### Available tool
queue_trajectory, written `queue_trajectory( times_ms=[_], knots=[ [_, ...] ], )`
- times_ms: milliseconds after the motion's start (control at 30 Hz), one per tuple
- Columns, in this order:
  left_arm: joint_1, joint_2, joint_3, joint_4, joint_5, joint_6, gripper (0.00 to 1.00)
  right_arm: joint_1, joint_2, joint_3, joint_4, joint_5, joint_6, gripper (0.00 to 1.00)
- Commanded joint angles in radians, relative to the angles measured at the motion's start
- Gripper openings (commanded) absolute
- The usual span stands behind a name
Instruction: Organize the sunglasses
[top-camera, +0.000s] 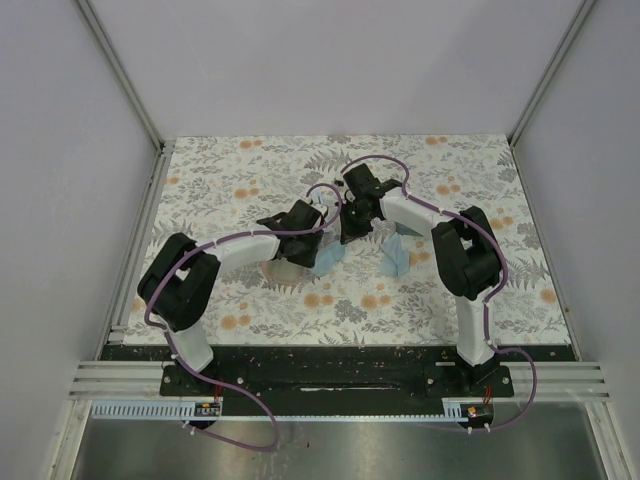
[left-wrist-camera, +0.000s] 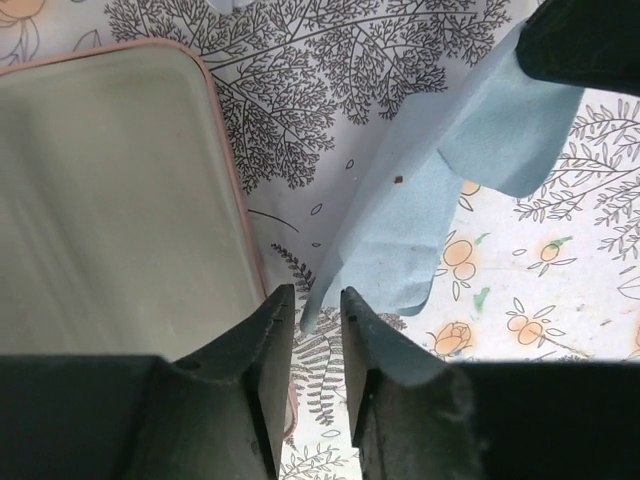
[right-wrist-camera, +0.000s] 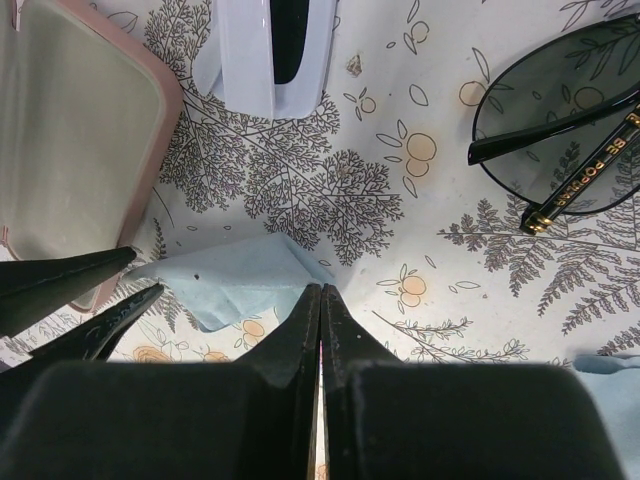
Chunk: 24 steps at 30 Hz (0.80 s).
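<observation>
A dark thin-framed pair of sunglasses (right-wrist-camera: 560, 130) lies folded on the floral table at the right of the right wrist view. A white-framed pair (right-wrist-camera: 270, 50) lies at the top of that view. Between the arms a light blue cloth (left-wrist-camera: 430, 200) slants up off the table. My right gripper (right-wrist-camera: 320, 290) is shut, pinching one corner of it. The opposite corner sits at the mouth of my left gripper (left-wrist-camera: 318, 295), whose fingers stand a narrow gap apart. In the top view both grippers (top-camera: 318, 245) (top-camera: 352, 232) meet at mid-table, and the arms hide the sunglasses.
An open pink case (left-wrist-camera: 100, 200) with a pale grey-green lining lies just left of the left gripper, its rim close to the left finger. A second light blue cloth (top-camera: 398, 255) lies to the right of the grippers. The floral mat (top-camera: 250, 170) covers the table.
</observation>
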Motion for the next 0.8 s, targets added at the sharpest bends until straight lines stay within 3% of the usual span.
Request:
queue_trajectory(
  times_ms=[0, 67, 233, 633, 733, 767],
  knots=[
    [0.000, -0.058, -0.001, 0.007, -0.001, -0.007, 0.34, -0.006, -0.026, 0.012, 0.000, -0.011, -0.012, 0.00],
    [-0.001, -0.064, 0.002, 0.004, -0.006, -0.008, 0.34, -0.006, -0.026, 0.012, -0.002, -0.012, -0.010, 0.00],
    [0.000, -0.081, -0.003, -0.005, -0.010, -0.008, 0.24, -0.006, -0.025, 0.012, -0.002, -0.017, -0.010, 0.00],
    [0.002, -0.019, 0.008, 0.002, -0.010, 0.001, 0.27, -0.006, -0.031, 0.009, -0.002, -0.021, -0.010, 0.00],
    [0.003, -0.014, 0.010, 0.002, -0.004, 0.007, 0.12, -0.006, -0.031, 0.009, 0.000, -0.020, -0.010, 0.00],
    [0.003, -0.014, 0.008, 0.005, -0.003, 0.009, 0.12, -0.006, -0.029, 0.009, 0.000, -0.020, -0.007, 0.00]
  ],
)
